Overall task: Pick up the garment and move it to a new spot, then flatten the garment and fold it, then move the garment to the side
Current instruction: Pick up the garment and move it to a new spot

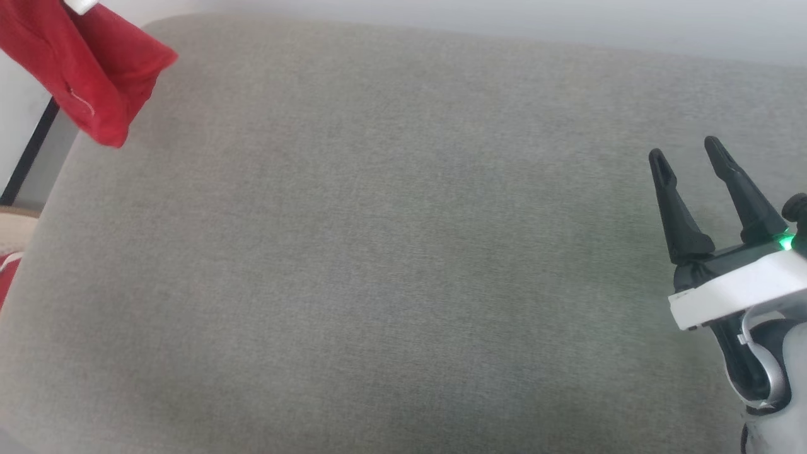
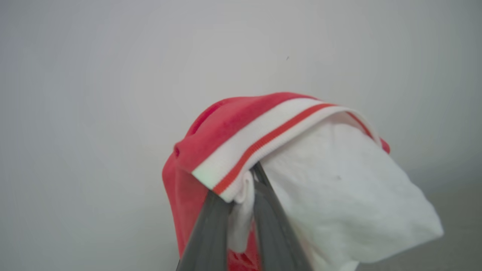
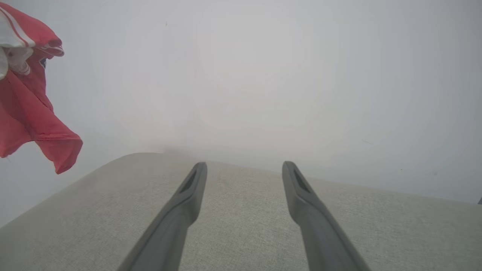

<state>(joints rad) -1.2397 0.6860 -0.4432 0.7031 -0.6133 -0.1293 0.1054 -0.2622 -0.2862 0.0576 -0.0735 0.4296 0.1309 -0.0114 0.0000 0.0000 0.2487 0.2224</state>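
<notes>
The garment (image 1: 88,69), red with white sleeves and striped trim, hangs in the air over the far left corner of the grey cushion (image 1: 391,252). In the left wrist view my left gripper (image 2: 241,188) is shut on the garment (image 2: 301,162), pinching white fabric just under the red-and-white trim. The garment (image 3: 30,113) dangles at the left edge of the right wrist view, clear of the cushion (image 3: 244,226). My right gripper (image 1: 684,148) stands open over the cushion's right side, and nothing lies between its two fingers (image 3: 192,184).
A pale wall (image 3: 263,75) rises behind the cushion. Past the cushion's left edge stand a dark bar (image 1: 28,157) and a bit of red and pale material (image 1: 9,265) lower down.
</notes>
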